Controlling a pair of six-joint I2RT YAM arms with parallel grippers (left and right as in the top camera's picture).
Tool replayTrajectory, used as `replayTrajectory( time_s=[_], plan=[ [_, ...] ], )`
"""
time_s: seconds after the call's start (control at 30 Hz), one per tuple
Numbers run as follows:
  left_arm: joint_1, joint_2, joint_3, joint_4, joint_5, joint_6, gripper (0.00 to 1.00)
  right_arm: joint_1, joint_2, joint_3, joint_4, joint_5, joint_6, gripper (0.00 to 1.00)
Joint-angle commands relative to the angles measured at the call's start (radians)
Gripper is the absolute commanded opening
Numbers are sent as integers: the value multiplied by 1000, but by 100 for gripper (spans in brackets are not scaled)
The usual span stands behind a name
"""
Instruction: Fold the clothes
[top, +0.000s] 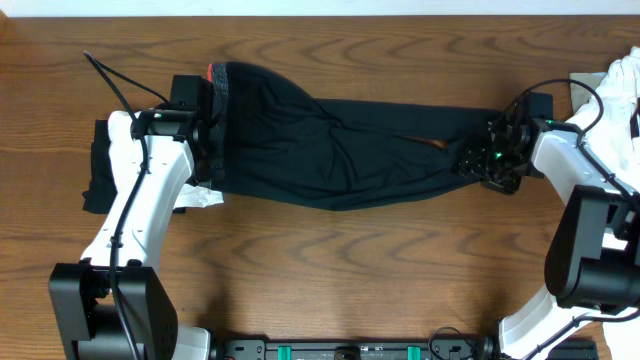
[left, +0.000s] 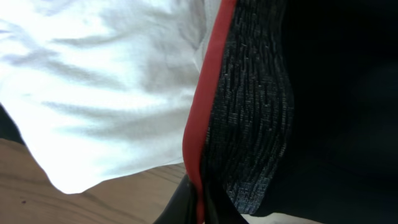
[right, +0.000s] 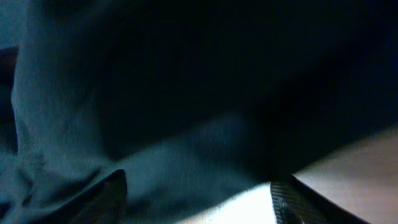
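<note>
Looking down on a brown wood-grain table (top: 330, 270) filling the overhead view, with only a thin pale strip running along the far edge, too narrow to identify. Showing long black trousers (top: 340, 150) lying stretched across the far half of the table, grey-and-red waistband (top: 222, 85) at the left, leg ends at the right. Showing the left gripper (left: 198, 204) pinching the red edge of that waistband, closed tight, beside a white garment (left: 112, 87) peeking out under the left arm. Glimpsing another black garment (top: 97, 170) lying mostly hidden beneath that arm, and more white cloth (top: 615, 90) being cut off at the right edge. Showing the right gripper (top: 492, 155) sitting at the leg ends; in the dim, blurred right wrist view, fingers (right: 109, 196) standing well apart with dark cloth between them, making it impossible to tell whether gripping or merely straddling.
</note>
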Motion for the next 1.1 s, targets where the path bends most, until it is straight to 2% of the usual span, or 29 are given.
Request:
replayTrajectory(
  time_s=[0.0, 0.13, 0.3, 0.53, 0.6, 0.63, 0.7, 0.77, 0.9, 1.07],
  plan=[
    [3, 1, 11, -6, -48, -21, 6, 2, 25, -38, 64, -34, 33, 51],
    [6, 1, 11, -9, -61, -21, 6, -6, 23, -42, 101, -32, 32, 1],
    [39, -3, 11, -27, -74, -40, 6, -60, -65, -5, -32, 44, 0, 1],
    [90, -30, 12, -28, -74, -43, 6, -118, -298, 42, -369, 140, 6, 1],
    [92, -37, 12, -27, -74, -43, 6, -116, -345, 42, -431, 208, 45, 1],
    [92, -42, 12, -27, -74, -43, 6, -115, -364, 42, -450, 230, 54, 4],
    [92, -44, 13, -27, -74, -43, 6, -116, -385, 42, -467, 243, 53, 36],
    [92, -44, 14, -27, -74, -43, 6, -117, -389, 42, -462, 249, 53, 47],
    [92, -44, 14, -27, -74, -43, 6, -118, -374, 42, -426, 248, 54, 56],
    [92, -44, 14, -27, -74, -43, 7, -118, -312, 40, -415, 248, 54, 61]
  ],
)
